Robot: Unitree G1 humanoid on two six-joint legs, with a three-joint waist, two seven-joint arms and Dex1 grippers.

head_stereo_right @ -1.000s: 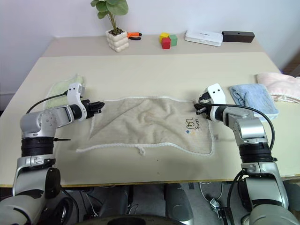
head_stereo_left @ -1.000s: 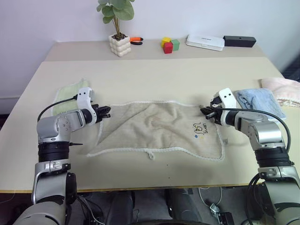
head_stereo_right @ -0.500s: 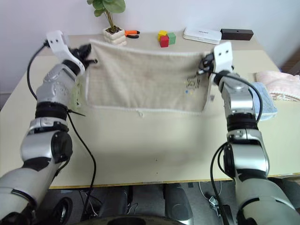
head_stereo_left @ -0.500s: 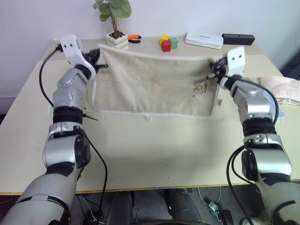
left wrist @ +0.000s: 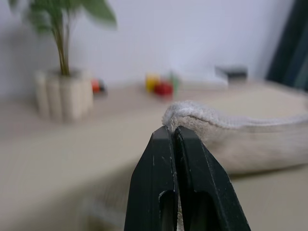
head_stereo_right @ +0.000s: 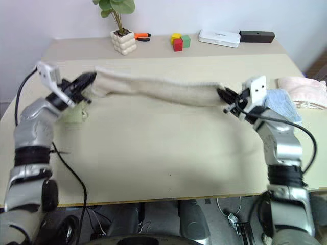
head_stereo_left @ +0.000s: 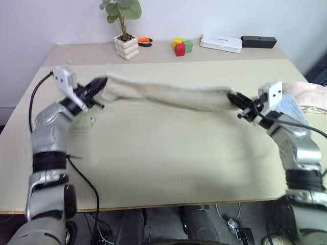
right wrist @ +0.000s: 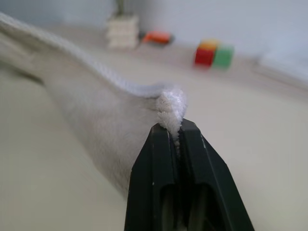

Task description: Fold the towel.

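Note:
The beige towel (head_stereo_left: 168, 96) hangs stretched in the air above the table, seen almost edge-on as a long band between my two hands. My left gripper (head_stereo_left: 96, 88) is shut on its left corner, and the left wrist view shows the black fingers (left wrist: 166, 178) pinched on the cloth edge (left wrist: 231, 139). On the right, my right gripper (head_stereo_left: 236, 102) is shut on the other corner; its fingers (right wrist: 159, 187) clamp the whitish stitched edging (right wrist: 171, 107). Both grippers point inward toward each other.
A light green cloth (head_stereo_left: 82, 121) lies under my left arm. At the right edge lie a light blue cloth (head_stereo_right: 280, 104) and a pink cloth (head_stereo_right: 301, 89). Along the back stand a potted plant (head_stereo_left: 126, 46), coloured blocks (head_stereo_left: 182, 47), a white box (head_stereo_left: 220, 43) and a black box (head_stereo_left: 258, 41).
The towel went from flat on the table, to held up high and spread, to lower and nearly edge-on now. Both grippers kept their hold on the corners and swung toward me.

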